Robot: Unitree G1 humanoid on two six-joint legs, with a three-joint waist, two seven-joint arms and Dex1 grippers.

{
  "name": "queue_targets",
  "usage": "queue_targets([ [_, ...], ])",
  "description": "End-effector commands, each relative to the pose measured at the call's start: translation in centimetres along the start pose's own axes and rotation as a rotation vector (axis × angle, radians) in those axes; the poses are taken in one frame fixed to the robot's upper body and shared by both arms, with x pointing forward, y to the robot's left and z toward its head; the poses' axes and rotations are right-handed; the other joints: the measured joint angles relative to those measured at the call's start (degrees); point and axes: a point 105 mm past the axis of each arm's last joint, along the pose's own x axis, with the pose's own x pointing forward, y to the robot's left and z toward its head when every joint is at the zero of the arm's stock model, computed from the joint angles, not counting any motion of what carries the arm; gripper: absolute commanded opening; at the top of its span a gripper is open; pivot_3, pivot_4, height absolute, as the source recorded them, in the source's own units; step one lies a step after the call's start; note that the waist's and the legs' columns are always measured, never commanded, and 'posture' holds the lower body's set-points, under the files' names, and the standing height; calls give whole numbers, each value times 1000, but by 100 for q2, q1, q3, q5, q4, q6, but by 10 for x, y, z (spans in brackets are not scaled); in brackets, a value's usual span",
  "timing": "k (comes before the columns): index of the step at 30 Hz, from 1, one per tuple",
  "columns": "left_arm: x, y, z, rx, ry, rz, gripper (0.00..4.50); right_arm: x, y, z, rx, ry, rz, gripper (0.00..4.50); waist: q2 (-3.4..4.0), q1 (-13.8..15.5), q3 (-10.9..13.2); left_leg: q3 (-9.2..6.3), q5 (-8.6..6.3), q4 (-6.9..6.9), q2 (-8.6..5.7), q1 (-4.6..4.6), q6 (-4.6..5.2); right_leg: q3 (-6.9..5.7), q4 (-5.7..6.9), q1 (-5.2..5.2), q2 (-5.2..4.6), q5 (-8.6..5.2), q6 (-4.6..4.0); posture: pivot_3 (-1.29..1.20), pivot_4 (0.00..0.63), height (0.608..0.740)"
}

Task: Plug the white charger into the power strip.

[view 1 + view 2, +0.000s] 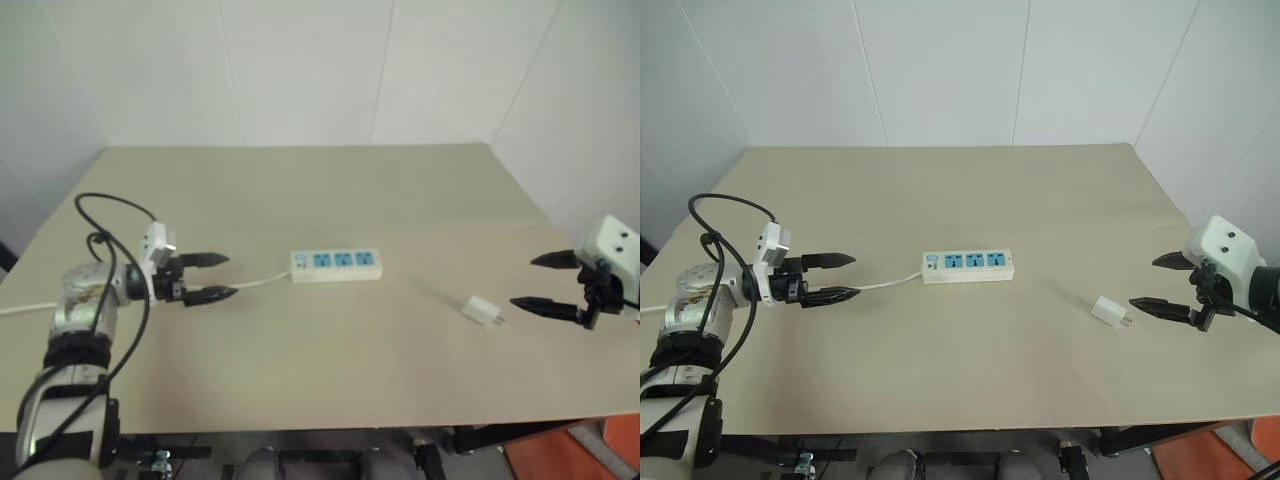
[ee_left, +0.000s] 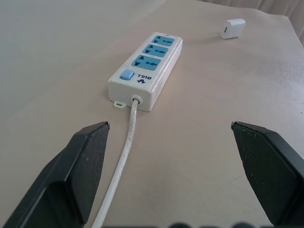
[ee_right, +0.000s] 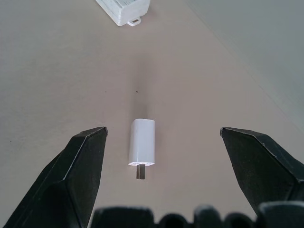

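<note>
**Lining up on the charger**

We see the charger (image 3: pixel 142 149) lying flat on the table (image 1: pixel 300 190), prongs facing our right gripper (image 1: pixel 1160 283), whose fingers stand wide apart just beside it, holding nothing. The strip (image 1: pixel 337 265) lies mid-table, well apart, sockets up. Our left gripper (image 1: pixel 213 278), also spread and empty, hovers near the strip's cord (image 2: pixel 124 161). To do this well, we judge we should centre the fingers on the block's long sides, leaving the prongs free.
</note>
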Motion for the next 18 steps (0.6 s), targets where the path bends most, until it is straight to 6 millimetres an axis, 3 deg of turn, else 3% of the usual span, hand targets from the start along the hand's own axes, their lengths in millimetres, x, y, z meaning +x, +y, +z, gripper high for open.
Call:
queue_targets([
  [1, -3, 3, 13, 49, -26, 6, 4470, -7, -4, 10, -38, -17, -23, 4500, 0, 0, 0, 0, 0, 0, 0, 0, 0, 0, 0, 0, 0, 0, 0, 0, 150, 740],
  [18, 3, 9, 12, 92, -32, 53, 4470, -5, -3, 13, -46, -28, -20, 4500, 0, 2, 0, 0, 0, 0, 0, 0, 0, 0, 0, 0, 0, 0, 0, 0, 150, 740],
])
